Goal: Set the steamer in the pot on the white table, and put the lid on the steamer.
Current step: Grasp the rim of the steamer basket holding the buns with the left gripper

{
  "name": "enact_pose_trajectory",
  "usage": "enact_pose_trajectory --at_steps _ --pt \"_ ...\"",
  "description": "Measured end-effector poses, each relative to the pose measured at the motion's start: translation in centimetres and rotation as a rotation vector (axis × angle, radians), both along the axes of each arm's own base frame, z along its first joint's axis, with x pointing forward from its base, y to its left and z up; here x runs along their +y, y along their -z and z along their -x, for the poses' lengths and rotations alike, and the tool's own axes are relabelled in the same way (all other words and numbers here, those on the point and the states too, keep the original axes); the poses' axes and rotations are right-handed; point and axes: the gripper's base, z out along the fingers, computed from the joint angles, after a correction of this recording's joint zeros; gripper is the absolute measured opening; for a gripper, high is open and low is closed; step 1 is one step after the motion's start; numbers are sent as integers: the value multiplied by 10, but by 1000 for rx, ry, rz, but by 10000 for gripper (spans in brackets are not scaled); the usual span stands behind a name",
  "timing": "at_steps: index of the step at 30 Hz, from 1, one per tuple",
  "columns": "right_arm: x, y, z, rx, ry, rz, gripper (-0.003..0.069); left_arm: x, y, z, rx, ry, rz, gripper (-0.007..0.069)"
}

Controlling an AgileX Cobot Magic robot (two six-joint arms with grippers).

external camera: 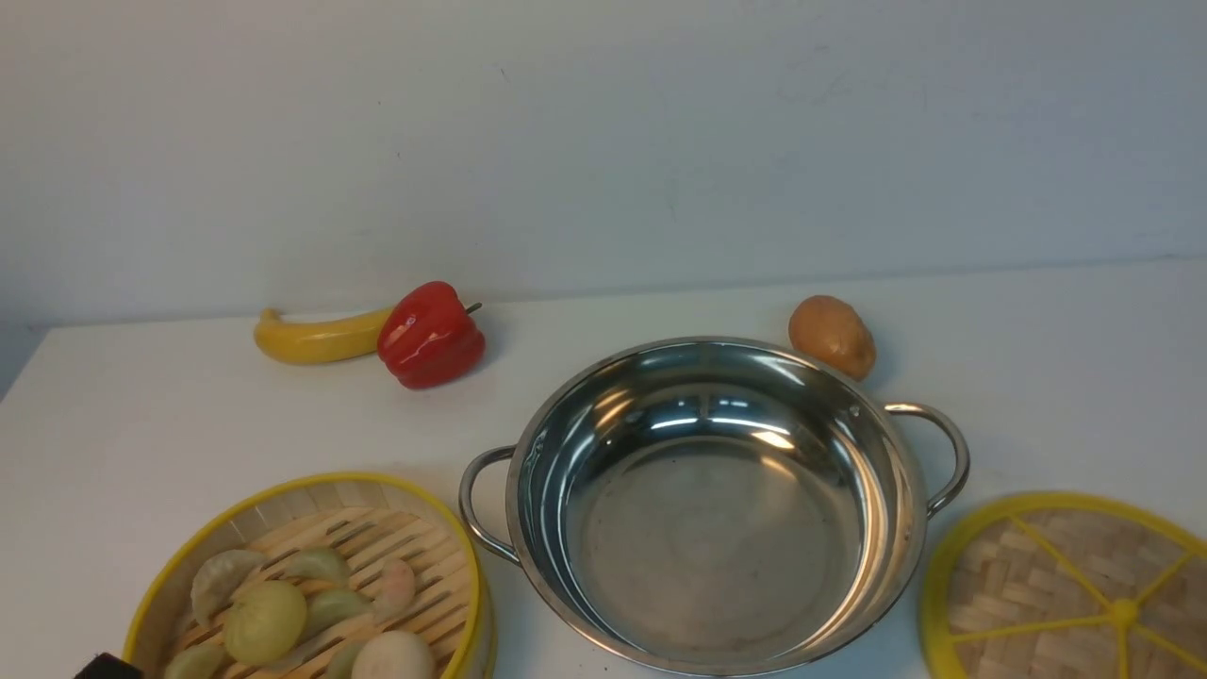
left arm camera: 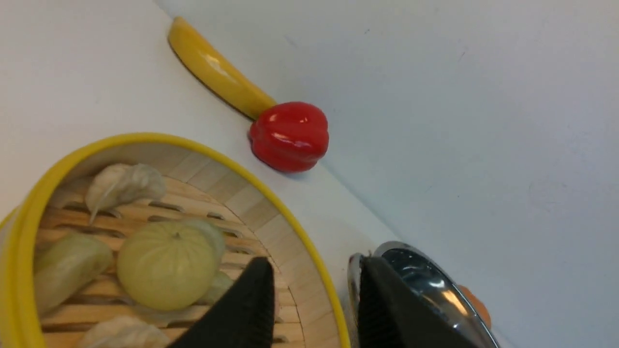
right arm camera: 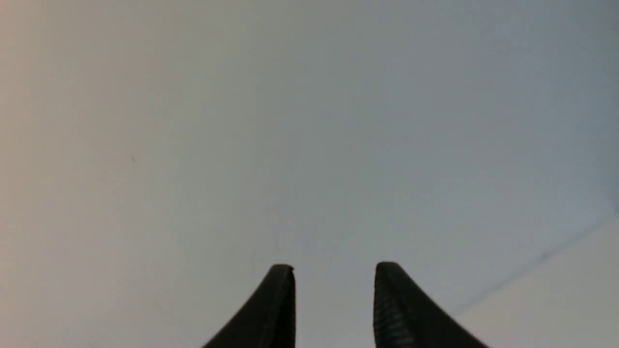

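Observation:
The steamer [external camera: 321,483], a yellow-rimmed bamboo basket holding pale green and white dumplings, stands on the white table [external camera: 141,405] at the near left. Right of it sits the empty steel pot [external camera: 717,538] with two loop handles. The lid [external camera: 1066,585], a flat woven disc with yellow spokes, lies at the near right. A dark piece of my left arm [external camera: 106,668] shows at the steamer's near-left edge. In the left wrist view, my left gripper [left arm camera: 314,261] is open over the steamer [left arm camera: 203,147], gripping nothing. My right gripper [right arm camera: 333,266] is open and empty, facing the bare wall.
A yellow banana [external camera: 316,337] and a red bell pepper [external camera: 431,335] lie touching at the back left near the wall. A brown potato [external camera: 832,337] sits just behind the pot's right side. The pot's left handle [external camera: 476,509] nearly meets the steamer's rim.

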Motion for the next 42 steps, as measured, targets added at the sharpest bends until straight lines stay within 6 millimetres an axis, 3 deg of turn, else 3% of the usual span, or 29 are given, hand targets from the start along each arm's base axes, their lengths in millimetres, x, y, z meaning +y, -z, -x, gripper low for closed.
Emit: enact_pose_trajectory --at_steps 11,15,18,20,22,24,27,29,31,36,42 --pt "-6 -29 15 -360 72 0 244 18 -31 3 -307 -202 44 242" --pt "-6 -35 19 -426 80 -4 244 18 -66 12 -437 -229 -145 242" --pt "-5 -44 22 -455 69 8 244 13 -104 20 -464 -208 -407 242" --pt "-4 -46 22 -449 63 27 244 10 -112 17 -408 -175 -484 242" --pt "2 -52 20 -381 38 104 244 6 -133 3 -200 -66 -610 242" --pt "3 -54 19 -341 28 126 244 6 -136 -3 -118 -29 -628 242" --pt "6 -55 16 -161 10 169 244 12 -142 -37 289 84 -681 242" --pt "5 -53 14 -98 11 177 244 16 -142 -48 407 95 -694 242" --pt "5 -52 14 6 13 181 244 28 -143 -68 672 82 -718 242" --pt "3 -45 16 211 13 165 244 41 -123 -101 1039 135 -772 242" --pt "4 -50 20 265 22 250 244 32 -96 -134 1089 362 -774 242"
